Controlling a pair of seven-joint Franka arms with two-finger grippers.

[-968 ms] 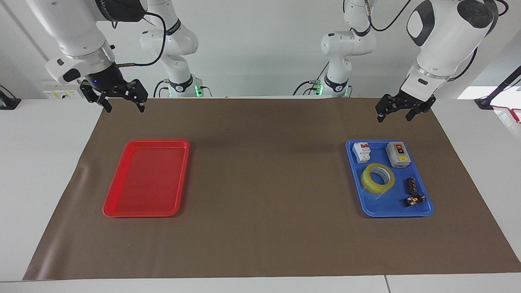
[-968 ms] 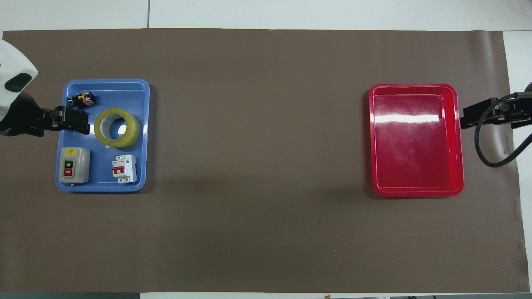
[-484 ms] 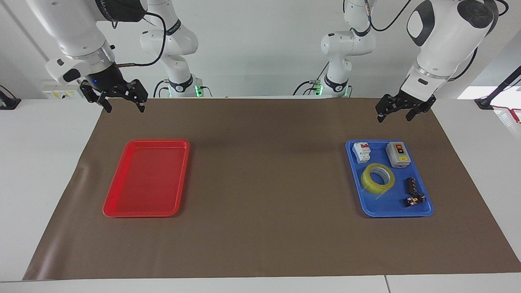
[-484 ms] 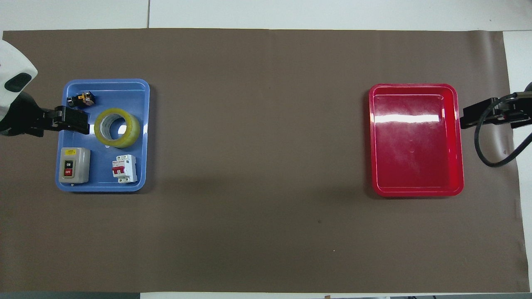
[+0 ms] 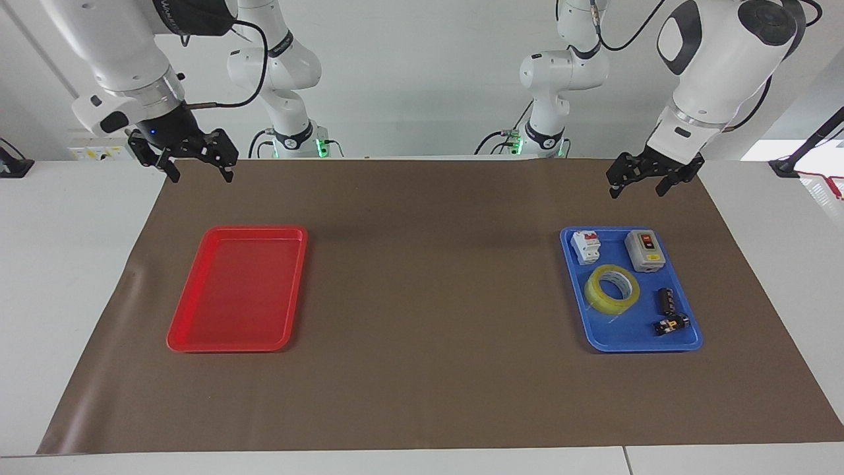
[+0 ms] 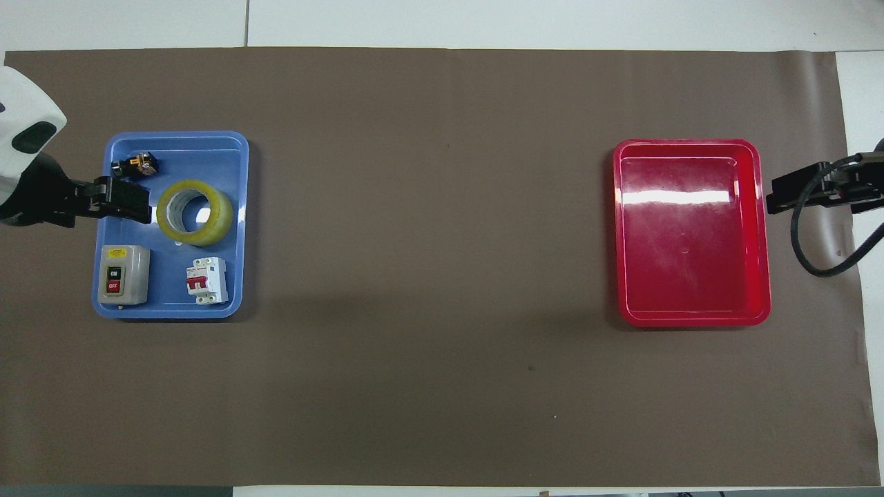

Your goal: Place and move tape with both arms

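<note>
The yellow tape (image 5: 612,289) lies flat in the blue tray (image 5: 633,346), at the left arm's end of the table. It also shows in the overhead view (image 6: 194,213), in that tray (image 6: 238,228). My left gripper (image 5: 637,190) hangs open and empty, high in the air over that end of the mat, well clear of the tape. In the overhead view the left gripper (image 6: 131,207) covers the tray's edge beside the tape. My right gripper (image 5: 201,177) hangs open and empty, high over the right arm's end of the mat, and shows in the overhead view (image 6: 777,200) beside the red tray.
The red tray (image 5: 231,346) is empty, as the overhead view (image 6: 690,319) also shows. The blue tray also holds a grey switch box (image 5: 645,250), a white circuit breaker (image 5: 585,247), a black cylindrical part (image 5: 665,300) and a small black-and-orange part (image 5: 671,324). Brown mat covers the table.
Both grippers have shifted only very slightly while staying raised and open. The tape and the trays have not moved.
</note>
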